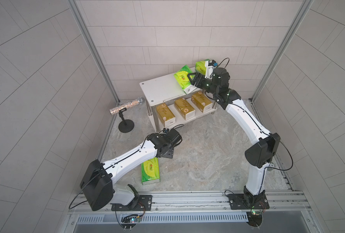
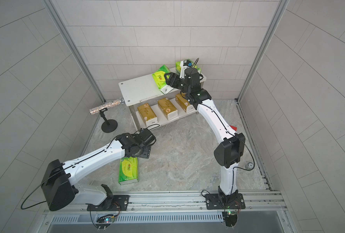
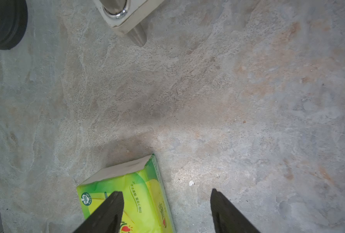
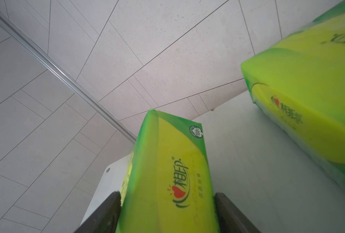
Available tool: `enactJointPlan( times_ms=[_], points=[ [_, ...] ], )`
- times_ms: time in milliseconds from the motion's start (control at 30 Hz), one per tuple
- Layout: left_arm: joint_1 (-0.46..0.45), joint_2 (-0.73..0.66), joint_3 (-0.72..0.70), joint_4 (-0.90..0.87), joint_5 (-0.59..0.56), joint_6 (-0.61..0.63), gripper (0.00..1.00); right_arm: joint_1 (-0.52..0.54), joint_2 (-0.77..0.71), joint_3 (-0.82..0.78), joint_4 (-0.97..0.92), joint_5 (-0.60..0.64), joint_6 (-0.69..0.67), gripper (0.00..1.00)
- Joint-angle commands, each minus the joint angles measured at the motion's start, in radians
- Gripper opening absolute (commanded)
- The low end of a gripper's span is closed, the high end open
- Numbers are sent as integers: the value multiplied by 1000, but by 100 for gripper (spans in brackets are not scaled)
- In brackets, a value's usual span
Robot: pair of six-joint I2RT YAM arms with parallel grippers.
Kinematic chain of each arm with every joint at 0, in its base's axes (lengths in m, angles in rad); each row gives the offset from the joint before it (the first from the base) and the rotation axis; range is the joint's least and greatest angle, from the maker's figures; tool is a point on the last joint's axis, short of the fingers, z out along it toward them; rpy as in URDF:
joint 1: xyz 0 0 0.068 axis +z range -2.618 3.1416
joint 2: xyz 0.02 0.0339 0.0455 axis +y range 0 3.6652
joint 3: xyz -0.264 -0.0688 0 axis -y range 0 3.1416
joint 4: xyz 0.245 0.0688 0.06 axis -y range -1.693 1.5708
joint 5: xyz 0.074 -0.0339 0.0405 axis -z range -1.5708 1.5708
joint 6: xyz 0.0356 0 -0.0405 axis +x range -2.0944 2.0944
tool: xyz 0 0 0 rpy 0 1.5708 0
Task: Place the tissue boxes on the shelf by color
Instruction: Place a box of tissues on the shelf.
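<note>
On the lower board of the shelf point(image 1: 159, 90): three gold tissue boxes point(image 1: 184, 109) in a row, side by side, slightly apart. On the top board, at its far right corner, one green tissue box point(image 1: 201, 66), partly hidden behind the right arm's wrist. Beside it, a second green box point(image 4: 167, 181), tilted, pinched across its width by the right end effector point(image 4: 166, 193), one finger against each long side; its near white end at the board's front edge in both top views. Flat on the counter point(image 1: 198, 161), the third green box point(image 1: 150, 171), partly under the left forearm. Above it the left end effector point(image 3: 166, 191), spread wide and gripping nothing, one fingertip point(image 3: 115, 201) over the box's top, the other over bare counter. Left of the shelf in both top views, a glittery microphone point(image 1: 125, 106) on a black stand.
</note>
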Motion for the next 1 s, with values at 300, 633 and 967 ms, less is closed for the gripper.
enactJointPlan(
  times_ms=[300, 633, 967],
  points=[
    [11, 3, 15, -10, -9, 0, 76, -3, -7, 101, -110, 40, -179, 88],
    [11, 2, 12, -14, -13, -7, 76, -4, -170, 13, -186, 44, -365, 92],
    [13, 17, 13, 5, -2, 0, 76, -3, -331, -184, -243, -28, -355, 82]
  ],
)
